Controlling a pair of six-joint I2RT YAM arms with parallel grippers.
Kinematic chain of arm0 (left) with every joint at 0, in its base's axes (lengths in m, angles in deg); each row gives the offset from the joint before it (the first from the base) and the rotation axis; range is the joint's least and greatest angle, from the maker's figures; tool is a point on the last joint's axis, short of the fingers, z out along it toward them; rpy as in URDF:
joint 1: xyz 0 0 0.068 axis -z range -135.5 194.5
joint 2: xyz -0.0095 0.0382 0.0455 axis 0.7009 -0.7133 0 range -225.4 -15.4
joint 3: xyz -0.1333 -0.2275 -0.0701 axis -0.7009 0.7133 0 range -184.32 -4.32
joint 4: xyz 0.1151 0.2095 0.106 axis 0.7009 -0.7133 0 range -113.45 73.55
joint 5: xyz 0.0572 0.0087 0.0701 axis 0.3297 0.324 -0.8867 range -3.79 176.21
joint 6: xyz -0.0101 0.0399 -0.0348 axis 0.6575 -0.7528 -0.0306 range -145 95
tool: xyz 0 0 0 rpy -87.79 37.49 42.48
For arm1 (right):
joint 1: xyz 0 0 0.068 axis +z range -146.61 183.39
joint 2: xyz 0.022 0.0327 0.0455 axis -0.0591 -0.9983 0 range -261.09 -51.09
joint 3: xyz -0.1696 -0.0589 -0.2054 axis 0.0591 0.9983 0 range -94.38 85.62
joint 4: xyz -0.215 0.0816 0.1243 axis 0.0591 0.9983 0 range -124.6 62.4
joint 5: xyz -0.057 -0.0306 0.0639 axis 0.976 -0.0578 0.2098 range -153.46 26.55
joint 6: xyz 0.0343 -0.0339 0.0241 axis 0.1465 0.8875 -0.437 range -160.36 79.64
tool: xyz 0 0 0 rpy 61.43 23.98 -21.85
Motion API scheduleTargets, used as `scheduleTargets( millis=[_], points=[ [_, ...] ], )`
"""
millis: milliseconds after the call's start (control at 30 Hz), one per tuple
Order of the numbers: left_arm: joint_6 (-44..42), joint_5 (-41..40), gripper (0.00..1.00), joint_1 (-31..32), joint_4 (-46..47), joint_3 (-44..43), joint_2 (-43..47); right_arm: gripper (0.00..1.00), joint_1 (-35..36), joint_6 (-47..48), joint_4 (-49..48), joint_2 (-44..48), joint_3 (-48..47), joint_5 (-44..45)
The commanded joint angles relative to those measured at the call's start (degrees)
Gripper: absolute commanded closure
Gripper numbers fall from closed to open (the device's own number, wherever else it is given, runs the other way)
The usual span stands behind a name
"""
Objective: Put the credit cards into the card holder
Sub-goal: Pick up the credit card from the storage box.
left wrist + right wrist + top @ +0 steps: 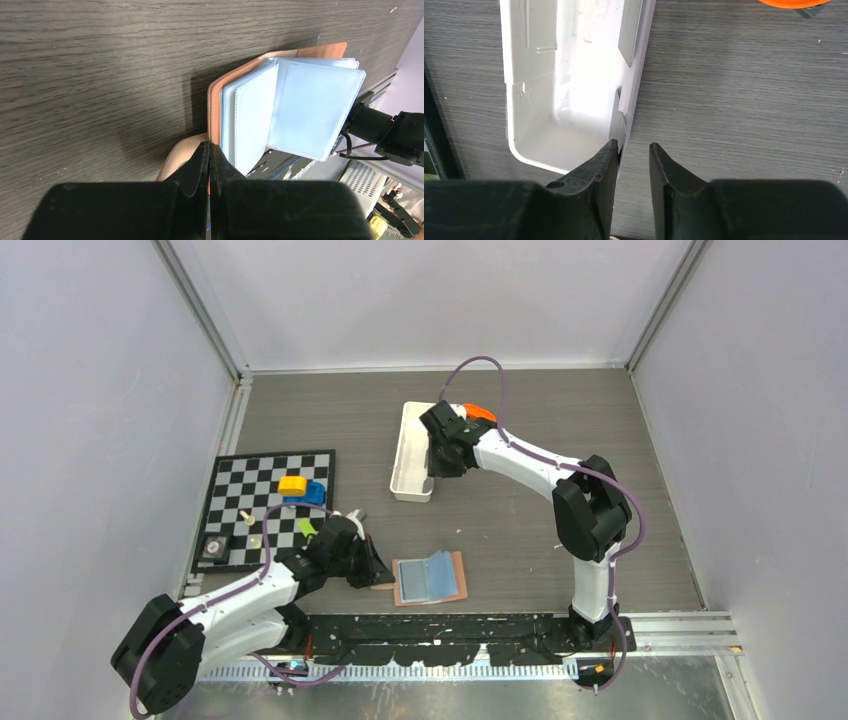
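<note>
At the near edge of the table (520, 530), about 6 o'clock in the overhead view, the card holder (430, 578) lies open, tan cover down and pale blue-grey sleeves (312, 112) up. Its long axis runs 9 to 3 o'clock, with the spine crossing 12 to 6, and one sleeve stands half lifted. The left gripper (209, 152) sits at its 9 o'clock end, jaws pressed together on what looks like the tan tab (180, 155). I judge the holder light, soft and prone to slide, with floppy sleeves, so pinning that tab is the sensible hold.

Farther off, toward 12 o'clock from the holder, the white tray (539, 142) lies with its length near 12 to 6. The right gripper (631, 150) hangs over the tray's near end, jaws apart and holding nothing, one finger inside the 3 o'clock wall and one outside. A thin grey credit card (616, 122) stands on edge against that wall, long axis along the tray. A second grey card (629, 30) leans farther along. The cards should be stiff, light and slick, so pinch the flat faces at the upper edge, clear of the tray wall.
</note>
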Motion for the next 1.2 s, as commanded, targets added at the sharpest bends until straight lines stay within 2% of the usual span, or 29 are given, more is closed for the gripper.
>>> scheduleTargets(
  millis=[0, 633, 867, 1033, 1100, 1167],
  points=[
    [-0.89, 0.47, 1.0, 0.0, 2.44, 0.52, -0.14, 0.68, 0.2, -0.07, -1.44, -0.09, -2.88, -1.12],
    [-0.89, 0.29, 1.0, -0.02, 2.8, 1.11, -0.19, 0.89, 0.15, -1.65, -1.93, -1.35, -3.92, -3.74],
    [-0.89, 0.03, 1.0, -0.02, 2.14, 1.05, 0.58, 0.93, 0.16, -2.5, -1.03, 1.3, -4.31, -3.3],
    [-1.47, -0.17, 1.0, -0.06, 1.38, 0.54, 0.88, 0.99, 0.19, -2.44, -1.65, 5.08, -3.13, -4.68],
    [-2.3, -0.59, 0.94, -0.33, 0.18, -0.2, 1.01, 1.0, 0.12, -1.99, -3.22, 7.73, -1.66, -6.08],
    [-3.43, -1.45, 0.79, -0.53, -1.67, -1.36, 1.38, 0.99, 0.15, -0.87, -4.22, 10.41, -0.69, -8.02]
  ],
)
